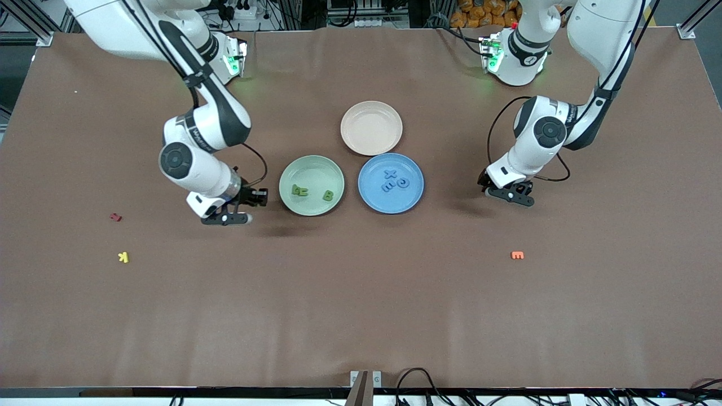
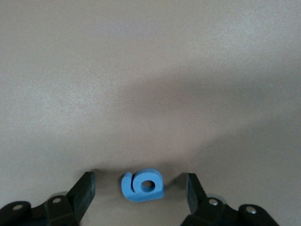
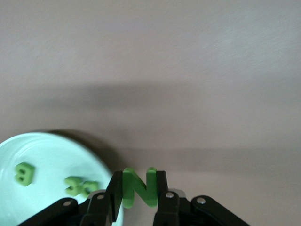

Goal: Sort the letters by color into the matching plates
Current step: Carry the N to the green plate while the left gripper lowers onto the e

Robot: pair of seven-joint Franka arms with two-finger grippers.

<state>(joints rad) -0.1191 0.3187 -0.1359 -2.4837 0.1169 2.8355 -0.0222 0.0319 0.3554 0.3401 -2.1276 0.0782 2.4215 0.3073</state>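
A: Right pincer (image 3: 136, 200) clenched on a green N (image 3: 138, 188), low beside the green plate (image 1: 312, 185) at the right arm's end of the table (image 1: 361, 316). Three green letters (image 1: 299, 190) lie in that plate already.

B: Left pincer (image 2: 141, 193)?

A: Jaws apart, straddling a blue letter (image 2: 142, 186) lying flat on the table, toward the left arm's end from the blue plate (image 1: 391, 183). Not gripped yet.

B: Advice?

A: Probably center the fingers (image 2: 84, 190) on the foam, pinch gently, lift straight. The right should carry the N over the rim before releasing.

B: Poses?

A: Both forearms angled down, wrists low.
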